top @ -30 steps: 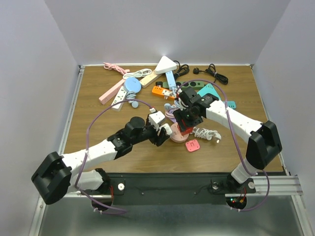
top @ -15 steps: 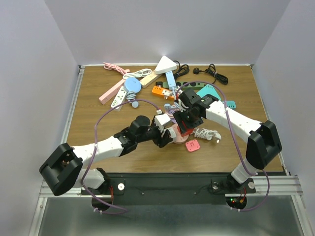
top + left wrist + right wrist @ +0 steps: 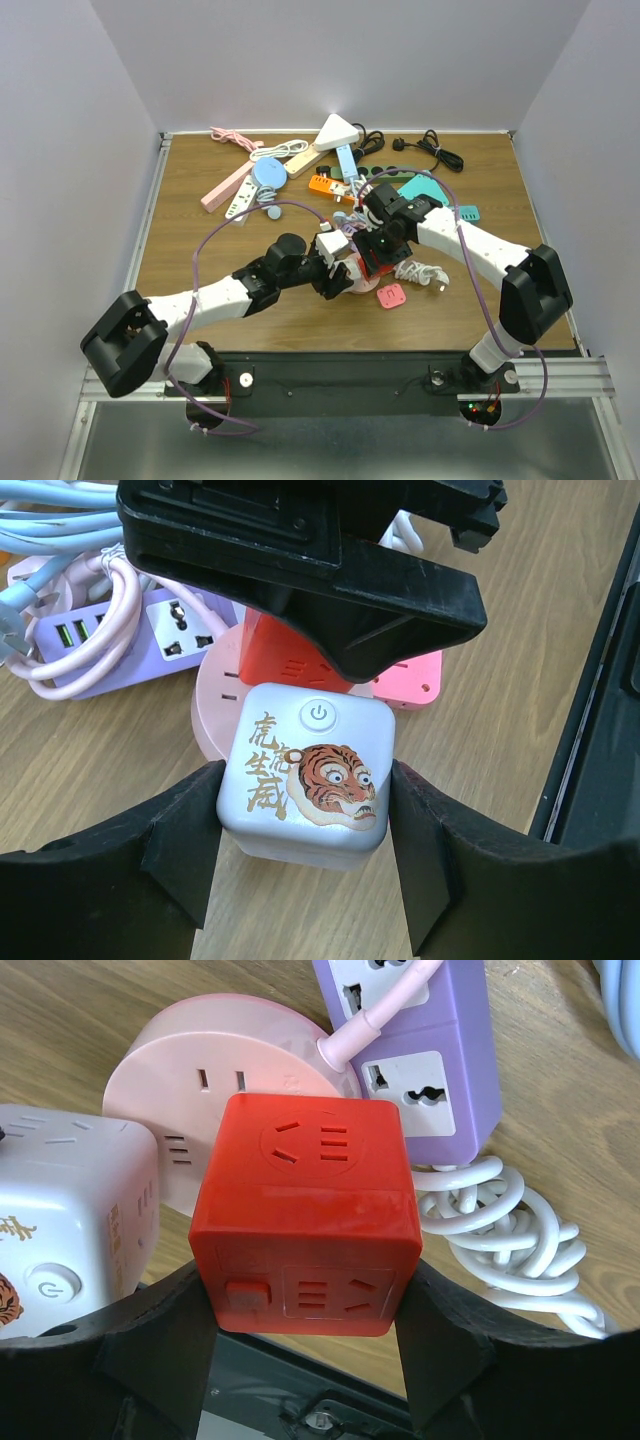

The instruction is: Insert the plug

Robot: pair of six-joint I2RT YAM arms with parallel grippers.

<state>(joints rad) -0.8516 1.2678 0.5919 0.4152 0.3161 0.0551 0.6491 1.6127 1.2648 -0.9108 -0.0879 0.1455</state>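
Upwards tiger-face, white cube point(image 3: 307, 775) beside red cube point(image 3: 305, 1210)

Center frame: white tiger-print cube adapter point(image 3: 305, 780), upright, power button on top, against pink round socket disc point(image 3: 215, 710); red cube socket point(image 3: 305, 1210) just beside.

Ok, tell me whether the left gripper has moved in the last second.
Yes: left gripper, holding the white cube, shifted slightly right toward the pink adapter.

The white plastic cube-shaped power adapter point(image 3: 305, 780) carries four gold brush-style Chinese characters, 虎虎生威 point(image 3: 265, 767), beside a printed orange tiger's face point(image 3: 338, 780). Above them, a round button point(image 3: 318, 714) bears the power symbol.
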